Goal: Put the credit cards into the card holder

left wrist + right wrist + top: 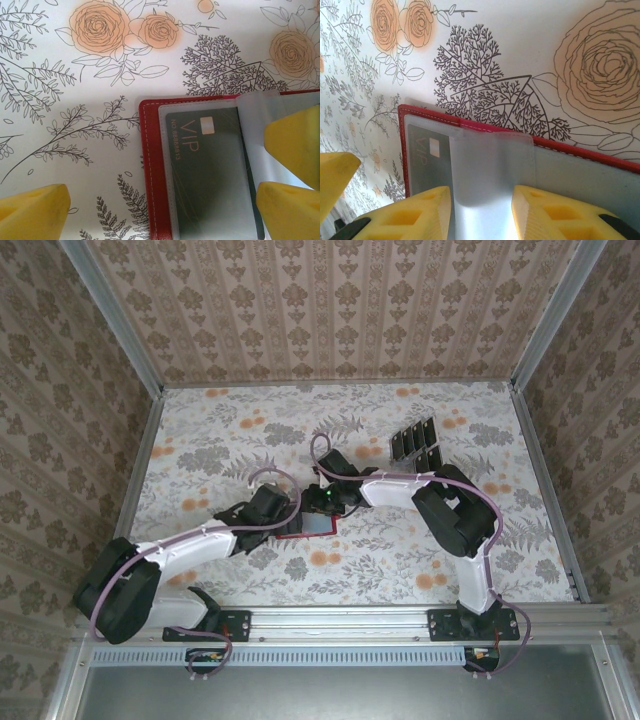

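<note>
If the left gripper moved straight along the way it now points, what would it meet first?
Probably the clear sleeve over the VIP card in the open red card holder, lying directly ahead of the open left gripper. How far off it is remains unclear.

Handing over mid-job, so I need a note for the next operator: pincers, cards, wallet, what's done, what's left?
Left pincer: wide open, low astride the open wallet's edge, holding nothing.
Right pincer: half closed with a clear sleeve between its fingers; grip unclear.
Done: one VIP card sits in a sleeve of the wallet.
Left: the other cards stand together at the far right of the table; each goes into the wallet.
</note>
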Robot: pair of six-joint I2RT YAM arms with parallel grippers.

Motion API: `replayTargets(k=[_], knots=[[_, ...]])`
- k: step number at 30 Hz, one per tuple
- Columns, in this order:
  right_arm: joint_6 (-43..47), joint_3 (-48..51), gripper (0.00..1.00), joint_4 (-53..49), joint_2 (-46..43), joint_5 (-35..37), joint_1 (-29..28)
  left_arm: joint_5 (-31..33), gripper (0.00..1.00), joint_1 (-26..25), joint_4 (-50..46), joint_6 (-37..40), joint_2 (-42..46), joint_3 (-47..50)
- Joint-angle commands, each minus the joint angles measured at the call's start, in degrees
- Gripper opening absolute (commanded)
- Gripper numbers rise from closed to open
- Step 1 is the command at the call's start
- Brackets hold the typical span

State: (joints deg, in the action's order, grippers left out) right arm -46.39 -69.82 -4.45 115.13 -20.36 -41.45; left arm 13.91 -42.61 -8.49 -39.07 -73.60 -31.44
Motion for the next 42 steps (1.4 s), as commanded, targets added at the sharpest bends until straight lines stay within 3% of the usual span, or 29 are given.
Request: replayTargets(k=[1,10,18,24,30,42], knots=[[-3.2,2.4,0.41,-0.3,2.0,0.1,-0.4,-0.7,1.0,-2.6,3.1,0.0,0.2,1.3],[-3.7,2.3,0.41,-0.2,2.1,-0.1,-0.4,0.3,1.0,-5.0,6.8,1.0,-2.1,0.7],[-3.5,2.4,0.41,-1.2,1.6,0.8,-0.3,9.2,1.0,-6.2,-5.9,-4.8,2.2,0.5],[-3.5,2.3,0.41,-1.7,1.6,1.2,-0.4,4.2,1.0,-6.1,0.6,-1.8,6.2,4.6],[-3.7,2.3,0.42,-1.7,1.8,1.2,-0.4,-1.5,1.0,-6.2,7.6,1.0,3.7,5.0],[-3.8,2.4,0.41,-1.7,1.5,1.1,-0.5,0.7,1.0,-5.6,7.7,2.1,-2.7,1.3]])
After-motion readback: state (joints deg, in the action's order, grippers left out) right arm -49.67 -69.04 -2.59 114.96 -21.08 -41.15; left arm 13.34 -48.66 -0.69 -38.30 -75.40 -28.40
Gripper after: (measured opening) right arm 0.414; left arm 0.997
